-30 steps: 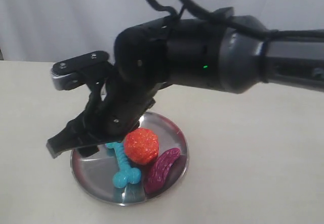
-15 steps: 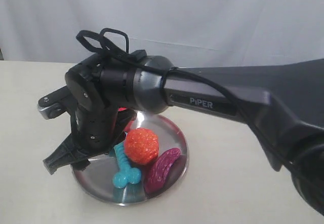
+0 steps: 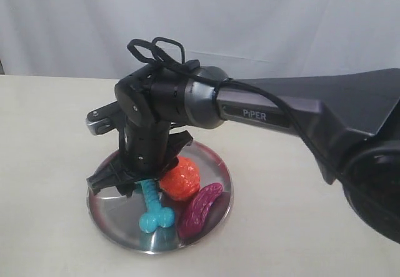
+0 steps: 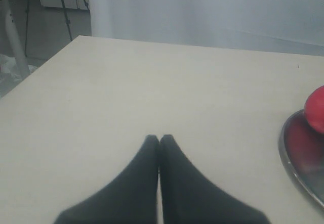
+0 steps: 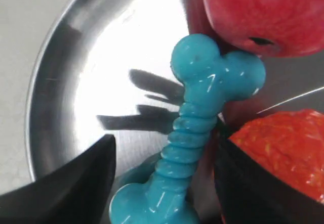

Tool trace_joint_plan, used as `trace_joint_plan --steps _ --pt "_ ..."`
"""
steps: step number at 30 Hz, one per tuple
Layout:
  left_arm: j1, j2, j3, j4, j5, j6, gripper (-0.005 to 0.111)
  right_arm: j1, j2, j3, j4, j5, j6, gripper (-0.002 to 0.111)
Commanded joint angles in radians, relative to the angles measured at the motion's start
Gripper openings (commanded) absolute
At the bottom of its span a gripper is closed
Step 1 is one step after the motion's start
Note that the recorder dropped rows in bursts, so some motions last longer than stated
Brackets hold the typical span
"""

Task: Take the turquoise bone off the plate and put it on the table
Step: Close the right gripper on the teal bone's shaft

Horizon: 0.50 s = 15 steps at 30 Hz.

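Cream desk [image 3: 50,133] carries all. Right arm [image 3: 281,111] reaches in from right, over plate. Steel plate [image 3: 115,217] near centre of desk. Right claw [image 5: 167,168] low over plate, spread wide, fingers either side of bone shaft, nothing gripped. Left claw [image 4: 159,143] pressed closed, empty, above bare desk left of plate. Orange ball [image 3: 181,178] just right of bone. Purple toy [image 3: 199,209] at right rim. Bone [image 3: 153,208] flat on plate.

turquoise bone [image 5: 195,128] on plate [image 5: 76,67], inside spread pincer [image 5: 166,142], red toy [image 5: 253,6] touching its knobs
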<state>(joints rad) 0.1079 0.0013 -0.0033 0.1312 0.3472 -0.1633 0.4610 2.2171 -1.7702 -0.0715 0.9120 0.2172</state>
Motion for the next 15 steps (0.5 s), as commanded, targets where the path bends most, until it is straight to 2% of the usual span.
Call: trace_joint_plan --steps 1,15 --pt "-0.007 -0.001 0.003 0.0 -0.001 0.002 0.0 -0.011 0.0 -0.008 0.02 -0.004 -0.028 0.055" --pt "-0.007 -0.001 0.003 0.0 -0.001 0.0 0.0 -0.018 0.057 -0.008 0.056 -0.024 -0.064 0.055"
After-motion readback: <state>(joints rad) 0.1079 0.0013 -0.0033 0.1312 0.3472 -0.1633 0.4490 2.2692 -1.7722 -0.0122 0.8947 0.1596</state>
